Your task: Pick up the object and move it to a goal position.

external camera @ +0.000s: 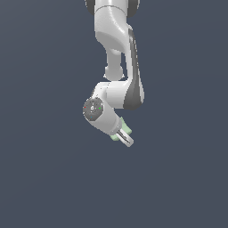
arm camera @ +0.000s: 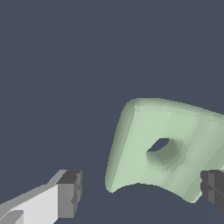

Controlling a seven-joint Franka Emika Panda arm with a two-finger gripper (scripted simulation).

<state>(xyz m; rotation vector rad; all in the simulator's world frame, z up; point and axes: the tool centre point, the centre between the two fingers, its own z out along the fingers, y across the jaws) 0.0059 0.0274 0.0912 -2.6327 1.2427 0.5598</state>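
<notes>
The object, a pale green square block (arm camera: pixel 140 127) with rounded corners and a round central hole, lies only partly between the fingers of my gripper (arm camera: pixel 141 192). One dark fingertip (arm camera: pixel 69 192) stands a clear gap away from the block's edge. The other fingertip (arm camera: pixel 213 187) overlaps the block, which runs on past it. The jaws are open. In the exterior view the white arm reaches down with its hand tilted. There the gripper (external camera: pixel 126 139) shows bits of the green block (external camera: pixel 127 129) on either side of its fingers.
A plain dark grey-blue surface (external camera: pixel 44 178) fills the background in both views. No other object, container or edge shows.
</notes>
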